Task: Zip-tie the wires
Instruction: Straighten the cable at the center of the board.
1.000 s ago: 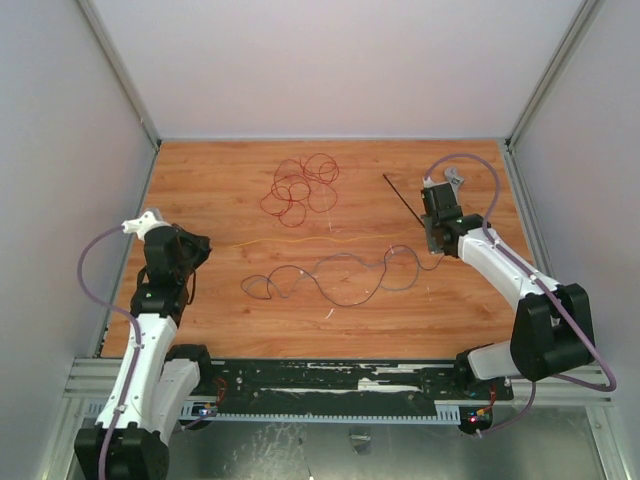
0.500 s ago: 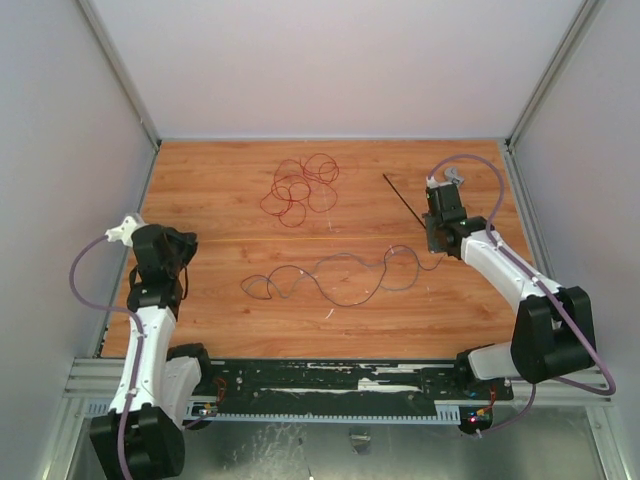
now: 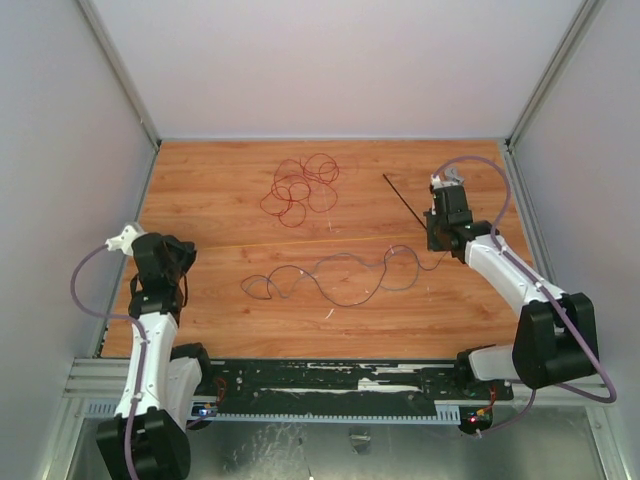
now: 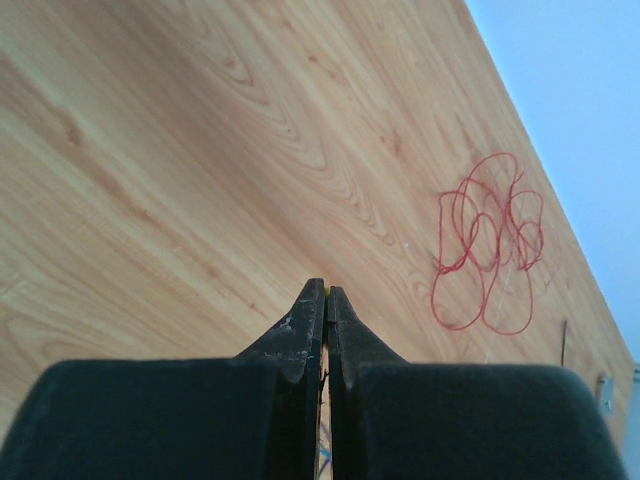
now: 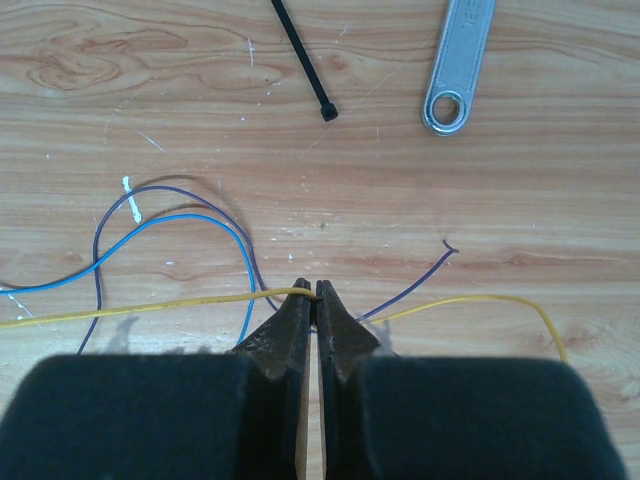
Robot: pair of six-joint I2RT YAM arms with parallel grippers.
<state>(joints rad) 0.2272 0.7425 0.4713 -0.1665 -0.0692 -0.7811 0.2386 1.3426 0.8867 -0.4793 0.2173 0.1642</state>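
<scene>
A thin yellow wire [image 3: 310, 242] runs straight across the table between my two grippers. My left gripper [image 3: 186, 251] is shut on its left end, and a speck of yellow shows at the closed tips [image 4: 327, 291]. My right gripper [image 5: 316, 291] is shut on the wire's other end, near the table's right side [image 3: 432, 242]. A red tangle of wires [image 3: 300, 187] lies at the back centre, apart from both grippers. Blue and purple wires [image 3: 330, 276] loop across the middle. The black zip tie [image 5: 300, 56] lies on the wood just beyond my right gripper.
A silver wrench [image 5: 460, 62] lies right of the zip tie, mostly hidden by the right arm in the top view. Grey walls close the table on three sides. A black rail [image 3: 330, 380] runs along the near edge between the arm bases.
My left arm has drawn back to the left with the yellow wire's end. The wire, wavy a second ago, is now pulled straight. The right gripper has hardly moved.
</scene>
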